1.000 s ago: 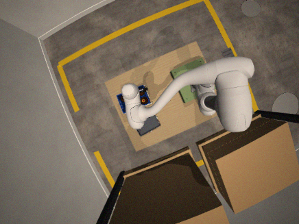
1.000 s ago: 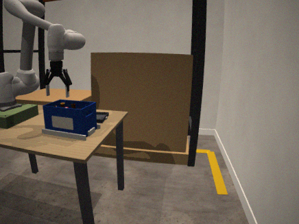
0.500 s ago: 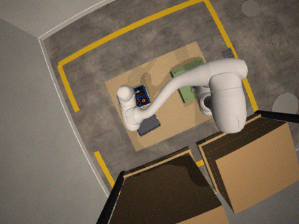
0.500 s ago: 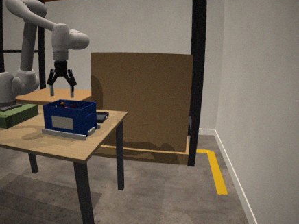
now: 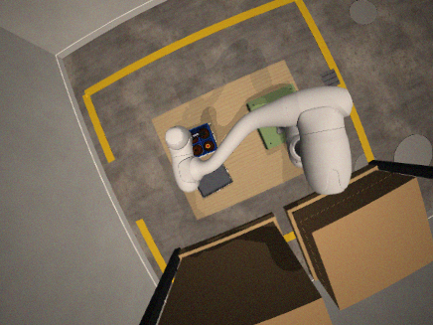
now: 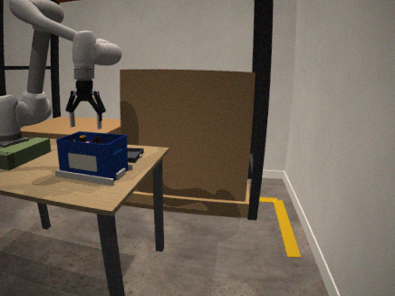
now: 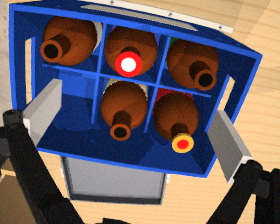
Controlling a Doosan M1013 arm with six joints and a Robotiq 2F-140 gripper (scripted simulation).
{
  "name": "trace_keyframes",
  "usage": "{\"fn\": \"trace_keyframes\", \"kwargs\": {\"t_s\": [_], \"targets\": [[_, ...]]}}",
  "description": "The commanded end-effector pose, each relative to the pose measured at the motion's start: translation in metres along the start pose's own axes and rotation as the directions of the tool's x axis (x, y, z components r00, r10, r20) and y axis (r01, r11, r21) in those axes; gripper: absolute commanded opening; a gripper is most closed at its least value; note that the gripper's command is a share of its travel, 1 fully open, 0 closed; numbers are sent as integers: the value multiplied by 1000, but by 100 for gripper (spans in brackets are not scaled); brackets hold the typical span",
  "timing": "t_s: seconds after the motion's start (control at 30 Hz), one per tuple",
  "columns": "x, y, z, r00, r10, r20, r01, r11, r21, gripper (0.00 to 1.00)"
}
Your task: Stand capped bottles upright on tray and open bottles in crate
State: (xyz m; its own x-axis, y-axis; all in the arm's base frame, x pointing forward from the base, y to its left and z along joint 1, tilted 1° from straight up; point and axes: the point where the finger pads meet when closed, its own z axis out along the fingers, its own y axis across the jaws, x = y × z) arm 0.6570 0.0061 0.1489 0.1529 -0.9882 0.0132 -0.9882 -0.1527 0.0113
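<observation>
Bottles, capped and open, stand in a blue crate (image 6: 109, 158) (image 7: 125, 163) on the table (image 5: 248, 186) (image 6: 149, 153) (image 7: 250, 30). The red-and-white-capped bottle (image 7: 128, 64) is in the middle of the row of three; the yellow-and-red-capped bottle (image 7: 182, 143) is beside an open bottle (image 7: 120, 131) in the other row. Above hangs the gripper (image 6: 86, 126) (image 7: 138, 107), jaws wide, holding nothing. Likely hazards: a finger descending off-centre could strike a divider or neighbouring neck; a low lift could snag the crate and shift it; hurried release could topple a bottle on the grey tray (image 5: 215, 181) (image 6: 135, 154) (image 7: 117, 180), just beside the crate.
</observation>
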Motion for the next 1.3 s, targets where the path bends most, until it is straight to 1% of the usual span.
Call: {"fn": "trace_keyframes", "kwargs": {"t_s": [0.0, 1.27], "targets": [[-2, -4, -2, 1000, 1, 1, -1, 1000, 2, 100], [-3, -10, -2, 1000, 1, 2, -1, 1000, 2, 100]]}}
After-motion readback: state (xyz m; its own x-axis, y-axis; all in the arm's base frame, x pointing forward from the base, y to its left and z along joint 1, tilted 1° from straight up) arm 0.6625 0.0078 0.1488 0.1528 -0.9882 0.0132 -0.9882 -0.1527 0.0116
